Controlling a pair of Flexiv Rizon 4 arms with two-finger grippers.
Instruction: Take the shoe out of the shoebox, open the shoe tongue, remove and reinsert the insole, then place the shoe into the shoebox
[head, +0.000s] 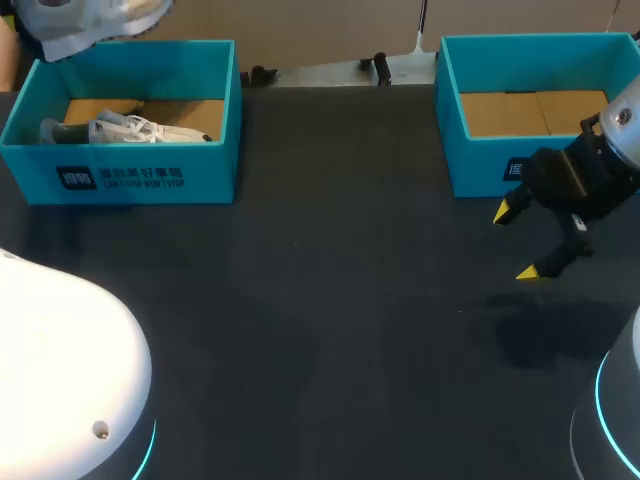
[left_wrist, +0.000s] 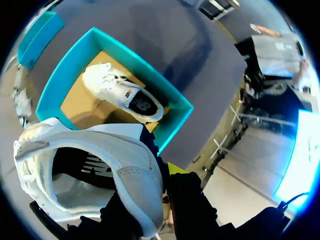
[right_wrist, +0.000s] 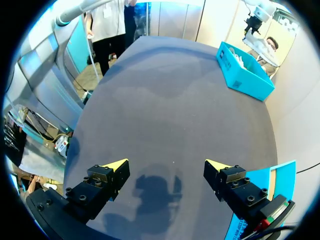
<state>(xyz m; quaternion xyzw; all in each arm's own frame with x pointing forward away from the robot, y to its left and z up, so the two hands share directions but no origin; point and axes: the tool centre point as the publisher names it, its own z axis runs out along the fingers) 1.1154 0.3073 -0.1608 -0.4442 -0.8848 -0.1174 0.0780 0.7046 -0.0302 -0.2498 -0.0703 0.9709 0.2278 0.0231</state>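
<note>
clamped in the left end effector (left_wrist: 159, 186) is a white shoe (left_wrist: 95, 150), the closest thing in the left wrist view. one finger sits inside the heel opening and the other presses the outside of the heel wall, so the pair is closed on the heel collar. only the outer finger's yellow tip (left_wrist: 177, 167) shows; the shoe hides the inner one. the shoe's opening faces back toward the wrist, showing dark lining and a grey inside, and the shoe hangs in the air, touching nothing but the fingers. i cannot tell whether the insole lies flat in it.

well below this end effector stands the left shoebox (left_wrist: 176, 120), teal with a cardboard floor. in it lies a second shoe (left_wrist: 122, 92), also white, with its dark opening turned up toward the end effector. it rests on the cardboard, apart from the held shoe.

the right end effector (head: 520, 243) hovers above the dark counter (head: 330, 300), its fingers spread wide apart. its shadow (right_wrist: 155, 187) falls on the counter just under the fingers. just beside this end effector, on the side away from its fingertips, stands the right shoebox (head: 480, 165), teal, showing a cardboard floor. far ahead of the right end effector, across the counter, is the left shoebox, well apart from it.
</note>
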